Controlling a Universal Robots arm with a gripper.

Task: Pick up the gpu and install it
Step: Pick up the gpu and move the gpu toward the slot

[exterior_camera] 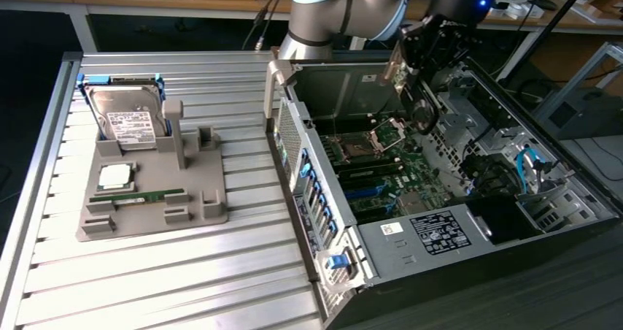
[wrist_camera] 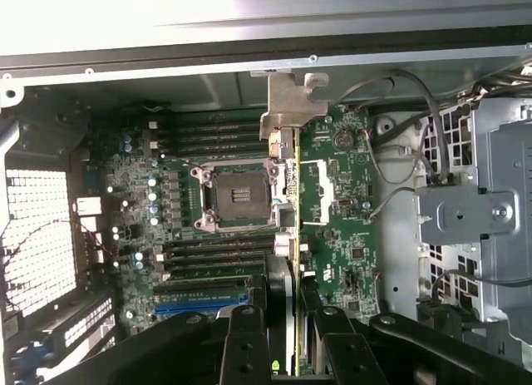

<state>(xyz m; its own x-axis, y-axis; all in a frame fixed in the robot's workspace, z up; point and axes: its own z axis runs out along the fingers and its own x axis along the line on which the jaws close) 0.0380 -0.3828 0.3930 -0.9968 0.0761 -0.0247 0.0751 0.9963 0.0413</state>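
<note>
Gripper fingers clamp the gpu edge-on; apparently hovering over the motherboard.

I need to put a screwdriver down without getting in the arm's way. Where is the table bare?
The ribbed table is bare in front of the grey fixture, toward the exterior view's lower edge, and in the strip between fixture and computer case. Inside the case it is crowded: the gripper holds the gpu over the motherboard.

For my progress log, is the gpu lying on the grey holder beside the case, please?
No, the hand holds the gpu edge-on over the motherboard.
</note>
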